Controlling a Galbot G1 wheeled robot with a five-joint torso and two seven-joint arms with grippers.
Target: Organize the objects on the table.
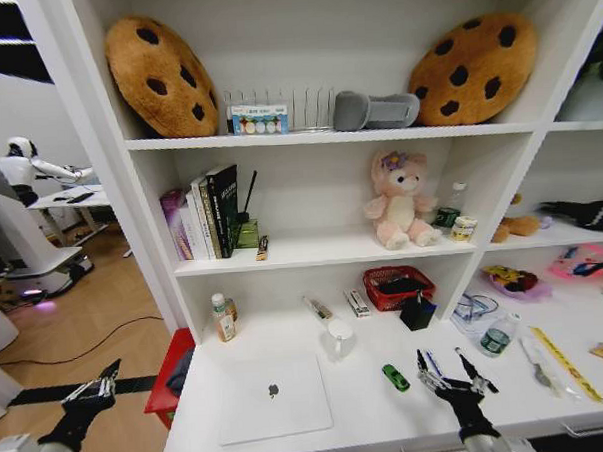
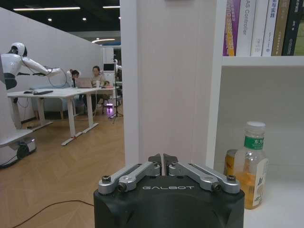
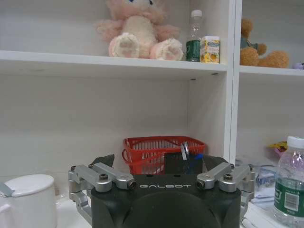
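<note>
A closed silver laptop (image 1: pixel 274 395) lies on the front left of the white table (image 1: pixel 370 423). To its right sits a tiny green toy car (image 1: pixel 395 377). My right gripper (image 1: pixel 443 372) hovers open just right of the car, over the table's front. A blue pen (image 1: pixel 431 361) lies by its fingers and a black pen (image 1: pixel 485 380) on its right side. In the right wrist view the right gripper (image 3: pixel 159 164) has its fingers spread wide with nothing between them. My left gripper (image 1: pixel 101 382) hangs off the table's left end over the floor, and the left wrist view shows the left gripper (image 2: pixel 163 159) shut and empty.
Behind the laptop stand a white mug (image 1: pixel 338 336), a black pen holder (image 1: pixel 417 311), a red basket (image 1: pixel 397 287) and an orange drink bottle (image 1: pixel 222 318). A water bottle (image 1: pixel 496 336) and a yellow ruler (image 1: pixel 566 363) lie to the right. A red stool (image 1: pixel 171 372) stands beside the table.
</note>
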